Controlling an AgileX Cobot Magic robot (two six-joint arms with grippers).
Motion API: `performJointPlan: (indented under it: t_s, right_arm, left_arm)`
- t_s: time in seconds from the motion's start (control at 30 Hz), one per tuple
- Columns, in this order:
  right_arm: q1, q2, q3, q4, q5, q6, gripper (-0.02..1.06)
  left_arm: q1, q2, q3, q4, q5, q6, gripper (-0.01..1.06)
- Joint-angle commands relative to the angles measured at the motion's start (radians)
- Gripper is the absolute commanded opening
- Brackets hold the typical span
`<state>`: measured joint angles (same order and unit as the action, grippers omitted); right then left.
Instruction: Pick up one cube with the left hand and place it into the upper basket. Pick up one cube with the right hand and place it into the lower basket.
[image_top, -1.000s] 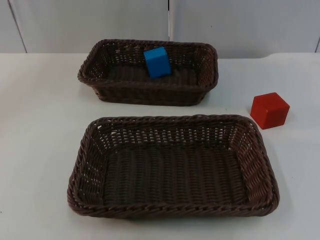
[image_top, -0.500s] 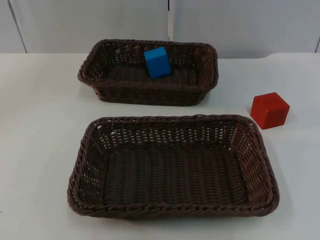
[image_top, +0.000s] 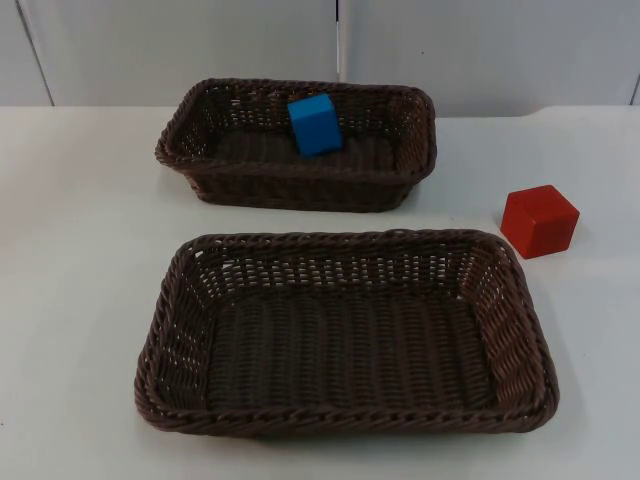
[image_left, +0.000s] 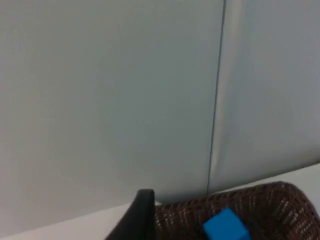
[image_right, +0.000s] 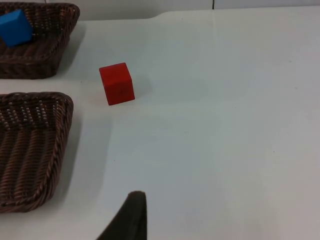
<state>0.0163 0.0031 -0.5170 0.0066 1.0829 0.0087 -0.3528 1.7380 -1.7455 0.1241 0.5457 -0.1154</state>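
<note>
Inventory, one moment.

1. Upper basket (image_top: 296, 190): dark brown wicker, rect., on white table (image_top: 80, 250) near far edge by the grey wall (image_top: 180, 50), about mid-width. Upright.
2. Blue cube (image_top: 315, 124): inside upper basket, toward its back wall, tilted, resting on basket floor. No pincer touching it.
3. Lower basket (image_top: 345, 420): same weave, larger, near table's front edge, mid-width. Apart from upper basket, a strip of bare table between them. Holds no cube.
4. Red cube (image_top: 539, 220): on bare table, toward right edge, beside lower basket's far right corner but not touching it. Sits flat, one corner turned toward front. Not in either basket.
5. Left pincer (image_left: 141, 220): one black fingertip seen in left wrist view, above and in front of upper basket's rim, camera facing the wall w/ its vertical seam. Blue cube lies in the basket below it. Holds nothing visible; how far open, cannot tell.
6. Right pincer (image_right: 131, 217): one black fingertip seen in right wrist view, over bare table to the right of lower basket, well apart from red cube, which lies ahead of it. Nothing in its grip that shows; opening width, cannot tell.
</note>
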Motion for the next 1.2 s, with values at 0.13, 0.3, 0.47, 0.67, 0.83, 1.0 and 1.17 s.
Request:
performJointPlan:
  t_s: [0.13, 0.3, 0.47, 0.67, 0.83, 1.0, 1.17]
  right_arm:
    - [-0.004, -0.003, 0.002, 0.001, -0.007, -0.002, 1.05]
    - [-0.004, -0.003, 0.002, 0.001, -0.007, -0.002, 1.05]
    - [-0.004, -0.003, 0.002, 0.001, -0.007, -0.002, 1.05]
    - [-0.004, -0.003, 0.002, 0.001, -0.007, -0.002, 1.05]
    - [-0.004, -0.003, 0.002, 0.001, -0.007, -0.002, 1.05]
    - [-0.004, -0.003, 0.002, 0.001, -0.007, -0.002, 1.05]
    - [-0.004, -0.003, 0.002, 0.001, -0.007, -0.002, 1.05]
  left_arm:
    - [-0.010, -0.032, -0.004, 0.075, 0.069, -0.105, 0.98]
    - [-0.046, -0.095, -0.004, 0.291, 0.173, -0.260, 0.98]
    - [-0.095, -0.147, -0.004, 0.413, 0.246, -0.323, 0.98]
    - [-0.117, -0.195, 0.027, 0.395, 0.247, -0.324, 0.98]
    - [-0.163, -0.264, 0.104, 0.383, 0.184, -0.241, 0.98]
    - [-0.198, -0.360, 0.225, 0.392, 0.088, -0.153, 0.98]
    - [-0.196, -0.426, 0.256, 0.419, 0.182, -0.144, 0.98]
